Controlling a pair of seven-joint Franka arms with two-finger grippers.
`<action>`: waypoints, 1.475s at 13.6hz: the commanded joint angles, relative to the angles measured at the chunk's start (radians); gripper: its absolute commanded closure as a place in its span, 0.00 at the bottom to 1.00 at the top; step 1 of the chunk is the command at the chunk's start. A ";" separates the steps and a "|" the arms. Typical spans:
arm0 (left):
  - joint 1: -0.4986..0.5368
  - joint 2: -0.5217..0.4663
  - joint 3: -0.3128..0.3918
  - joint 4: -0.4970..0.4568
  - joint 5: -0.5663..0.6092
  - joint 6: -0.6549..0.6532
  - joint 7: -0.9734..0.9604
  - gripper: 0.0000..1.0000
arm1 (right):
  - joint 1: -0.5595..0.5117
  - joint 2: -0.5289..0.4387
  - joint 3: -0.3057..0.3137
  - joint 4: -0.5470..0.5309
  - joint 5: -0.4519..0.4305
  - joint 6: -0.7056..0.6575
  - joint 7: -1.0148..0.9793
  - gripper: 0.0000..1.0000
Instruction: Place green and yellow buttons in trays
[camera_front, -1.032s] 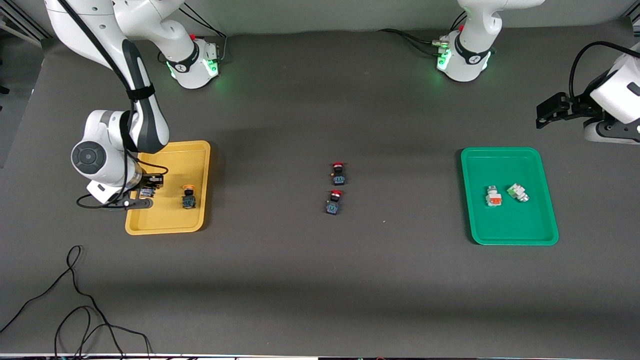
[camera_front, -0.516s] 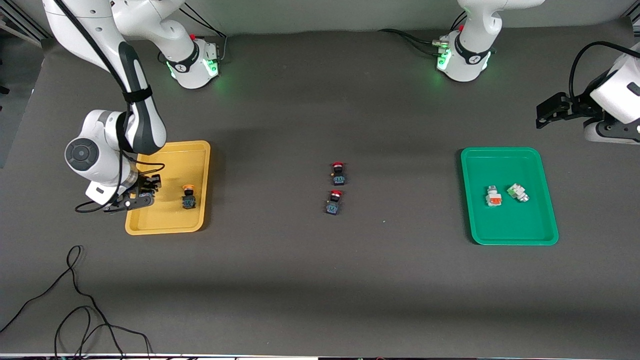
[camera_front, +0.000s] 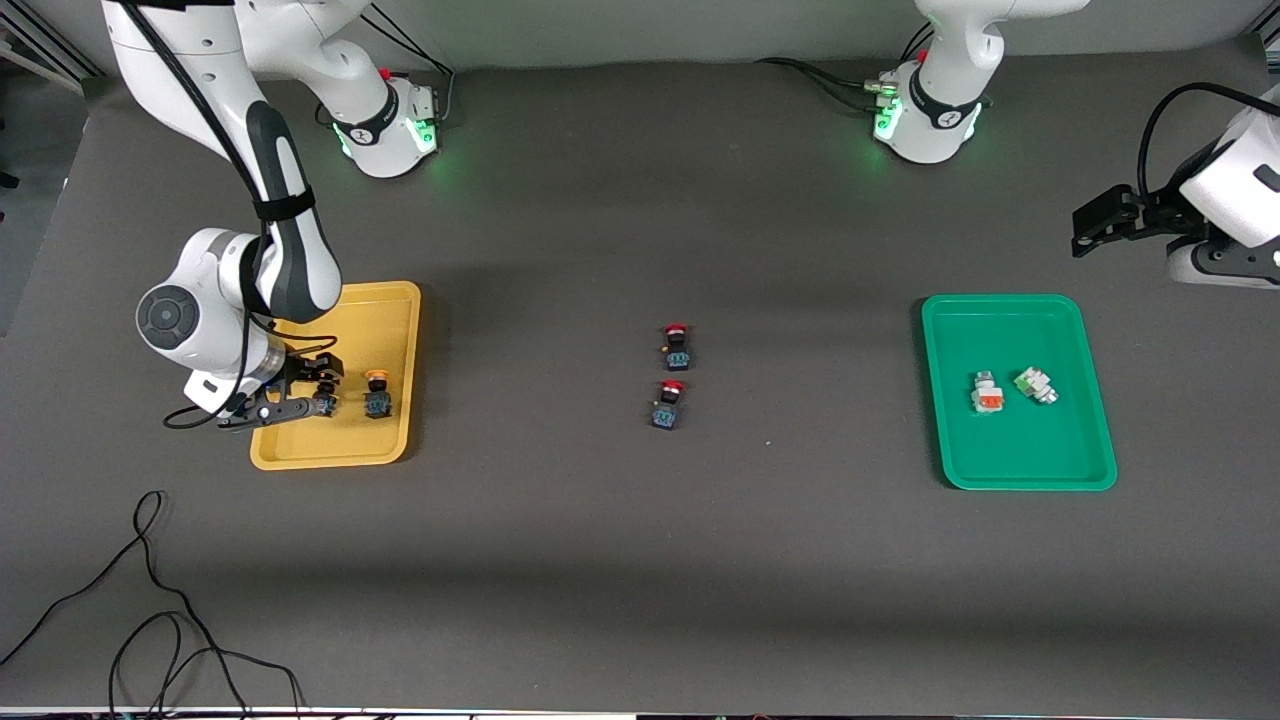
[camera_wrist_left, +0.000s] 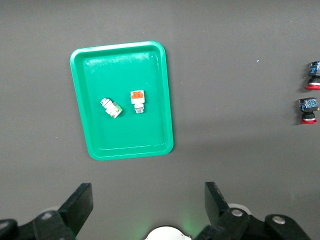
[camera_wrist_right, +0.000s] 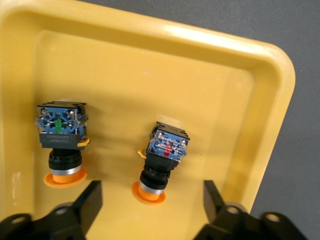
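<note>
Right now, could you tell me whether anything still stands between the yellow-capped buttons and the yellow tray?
Nothing visible does. Both yellow-capped buttons already lie in the yellow tray, apart from each other. The right gripper is open over the tray, holding neither. The left gripper waits, open, near the green tray.

grey table (camera_front: 640, 560): yellow tray (camera_front: 395, 310), green tray (camera_front: 1000, 475), two red-capped switches (camera_front: 677, 347).

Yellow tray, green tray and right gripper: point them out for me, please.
yellow tray (camera_front: 392, 300), front view, on its bare floor near a corner.
green tray (camera_front: 1010, 450), front view, on its bare floor.
right gripper (camera_wrist_right: 150, 197), right wrist view, midway between its open fingertips.
</note>
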 joint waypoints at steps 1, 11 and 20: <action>0.002 -0.018 -0.004 -0.007 -0.003 -0.016 -0.016 0.01 | 0.003 -0.019 -0.007 0.018 0.030 -0.036 -0.028 0.00; 0.002 -0.016 -0.004 -0.007 -0.003 -0.014 -0.016 0.01 | -0.002 -0.088 -0.083 0.662 0.053 -0.844 0.332 0.00; 0.002 -0.018 -0.004 -0.007 -0.003 -0.016 -0.016 0.01 | -0.001 -0.093 -0.258 0.904 0.050 -1.110 0.326 0.00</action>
